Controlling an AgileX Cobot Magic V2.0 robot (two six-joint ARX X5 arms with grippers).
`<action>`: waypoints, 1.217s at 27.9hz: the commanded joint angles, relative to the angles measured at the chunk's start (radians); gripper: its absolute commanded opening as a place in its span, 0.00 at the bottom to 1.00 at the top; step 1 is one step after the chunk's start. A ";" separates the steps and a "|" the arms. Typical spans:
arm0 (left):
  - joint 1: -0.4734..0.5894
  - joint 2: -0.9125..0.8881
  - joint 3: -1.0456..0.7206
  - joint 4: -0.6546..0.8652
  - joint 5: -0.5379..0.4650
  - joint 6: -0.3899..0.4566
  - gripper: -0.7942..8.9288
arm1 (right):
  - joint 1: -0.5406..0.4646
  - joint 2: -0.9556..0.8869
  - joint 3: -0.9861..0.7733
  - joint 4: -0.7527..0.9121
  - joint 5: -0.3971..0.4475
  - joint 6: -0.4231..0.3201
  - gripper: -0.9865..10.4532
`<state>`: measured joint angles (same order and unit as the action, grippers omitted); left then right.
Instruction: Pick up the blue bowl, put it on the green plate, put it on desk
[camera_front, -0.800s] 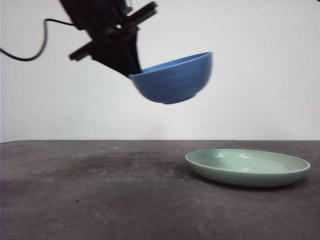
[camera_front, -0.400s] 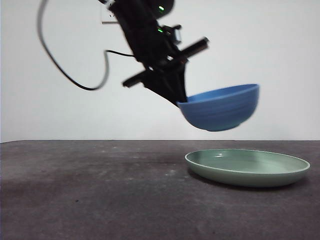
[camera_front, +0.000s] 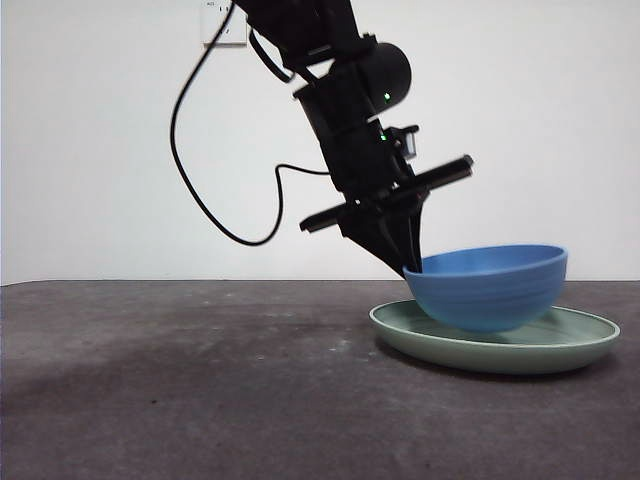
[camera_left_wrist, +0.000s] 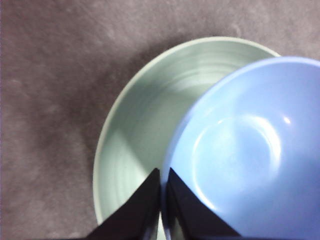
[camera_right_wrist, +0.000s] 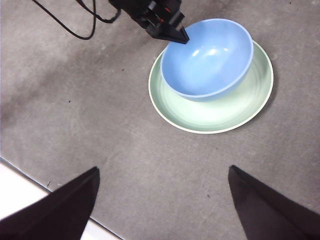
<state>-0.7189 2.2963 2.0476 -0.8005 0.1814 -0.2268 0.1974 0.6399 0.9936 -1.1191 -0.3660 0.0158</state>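
The blue bowl (camera_front: 488, 286) is held tilted in the green plate (camera_front: 590, 340) on the dark desk (camera_front: 200, 390). My left gripper (camera_front: 412, 266) comes down from the upper left and is shut on the bowl's rim at its left side. The left wrist view shows the two black jaws pinching the blue bowl's (camera_left_wrist: 250, 150) rim at my left gripper (camera_left_wrist: 162, 187), with the green plate (camera_left_wrist: 135, 130) below. From high above, the right wrist view takes in the blue bowl (camera_right_wrist: 207, 57) in the green plate (camera_right_wrist: 220, 112). My right gripper (camera_right_wrist: 162, 197) is open, holding nothing.
A black cable (camera_front: 215, 200) loops down from the left arm, above the desk. In the right wrist view the desk's pale front edge (camera_right_wrist: 30, 187) runs near my right gripper.
My left gripper has carried the blue bowl down and to the right, from mid-air onto the green plate. The bowl has partly levelled out from its tilt.
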 joint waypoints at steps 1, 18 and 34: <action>-0.010 0.040 0.039 0.008 0.001 0.004 0.09 | 0.003 0.003 0.019 0.002 -0.002 0.010 0.45; -0.015 0.033 0.046 -0.056 -0.002 0.005 0.38 | 0.003 0.003 0.019 0.004 0.001 0.007 0.45; 0.098 -0.483 0.050 -0.104 -0.001 0.118 0.38 | 0.003 0.005 0.019 0.034 0.009 0.006 0.45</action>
<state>-0.6178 1.8015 2.0712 -0.9066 0.1806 -0.1329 0.1974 0.6399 0.9936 -1.0939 -0.3614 0.0158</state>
